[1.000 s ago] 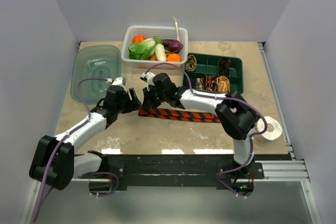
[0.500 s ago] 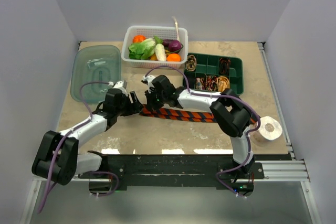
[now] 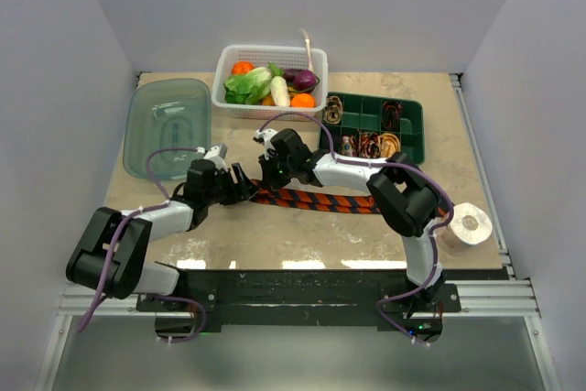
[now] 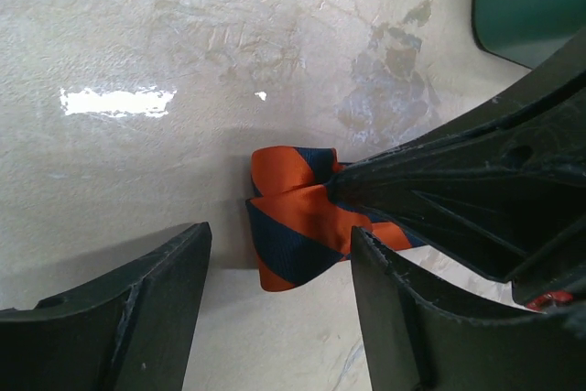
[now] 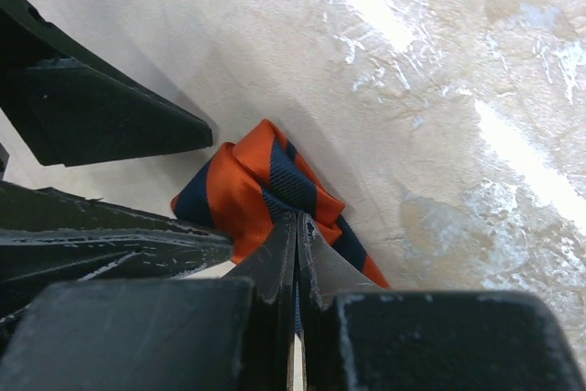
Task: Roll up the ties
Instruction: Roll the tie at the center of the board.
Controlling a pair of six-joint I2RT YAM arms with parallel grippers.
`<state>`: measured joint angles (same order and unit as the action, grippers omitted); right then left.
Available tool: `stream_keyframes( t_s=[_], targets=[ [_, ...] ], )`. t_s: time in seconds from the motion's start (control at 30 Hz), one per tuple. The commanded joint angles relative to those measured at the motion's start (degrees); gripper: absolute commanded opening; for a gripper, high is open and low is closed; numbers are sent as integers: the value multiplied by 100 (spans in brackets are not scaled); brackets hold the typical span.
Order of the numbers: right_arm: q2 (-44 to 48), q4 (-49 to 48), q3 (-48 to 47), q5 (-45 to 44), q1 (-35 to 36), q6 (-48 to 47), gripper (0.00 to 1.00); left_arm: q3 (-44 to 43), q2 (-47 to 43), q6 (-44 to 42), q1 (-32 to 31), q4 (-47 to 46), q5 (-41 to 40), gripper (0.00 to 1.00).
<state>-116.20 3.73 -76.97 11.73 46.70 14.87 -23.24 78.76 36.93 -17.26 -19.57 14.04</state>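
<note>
**A:** Right jaws?

**B:** Closed. The tips are pinched on the folded end of the orange-red and navy striped fabric necktie (image 5: 261, 180). The fold bulges just ahead of the tips and lies on the beige marbled counter (image 4: 183, 25).

**A:** Left jaws?

**B:** Standing apart, nothing clamped. The fold sits in the gap between the two black fingers (image 4: 119, 318), closer to the one on the right-jaws side. Cannot tell if it touches that finger. The right jaws reach into the same gap from the side.

**A:** Rest of the necktie?

**B:** Doubled, in two flat, straight strands side by side on the counter. It runs from the right jaws back alongside the right arm (image 3: 343, 171), away from the left jaws. Not rolled along that stretch.

**A:** Other ties?

**B:** Brown and tan coiled ties (image 3: 389, 146) lie in compartments of a dark green plastic divider tray (image 3: 363, 113). The tray is beyond the right jaws, apart from both pairs.

**A:** Anything else?

**B:** A white slotted plastic basket (image 3: 220, 89) of vegetables sits beyond both jaws. A translucent green plastic tub (image 3: 165, 125) is outboard of the left jaws. A white tape roll (image 3: 470, 223) sits well apart from the right jaws, past that arm's elbow.
</note>
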Motion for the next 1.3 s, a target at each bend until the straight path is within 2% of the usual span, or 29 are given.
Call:
stream_keyframes(
  t_s=[0.0, 0.3, 0.47, 0.57, 0.73, 0.87, 0.9, 1.27],
  targets=[
    [-87, -197, 173, 172, -47, -20, 0, 145, 235, 288, 47, -941, 256, 66],
    [27, -346, 384, 392, -47, 94, 0, 417, 666, 763, 56, -1821, 459, 59],
    [115, -477, 411, 488, -47, 139, 0, 452, 763, 816, 64, -1945, 450, 52],
    [185, -505, 428, 576, -38, 174, 0, 522, 807, 851, 56, -2094, 389, 46],
    [291, -504, 437, 611, -47, 182, 0, 584, 816, 878, 56, -2200, 319, 24],
    [431, -478, 367, 577, -47, 200, 0, 523, 720, 746, 56, -1946, 248, 8],
    [467, -443, 349, 550, -47, 209, 0, 505, 650, 702, 56, -1762, 205, 1],
    [485, -390, 68, 357, -29, 130, 0, -4, -62, -203, 38, 39, -332, 0]
  ],
)
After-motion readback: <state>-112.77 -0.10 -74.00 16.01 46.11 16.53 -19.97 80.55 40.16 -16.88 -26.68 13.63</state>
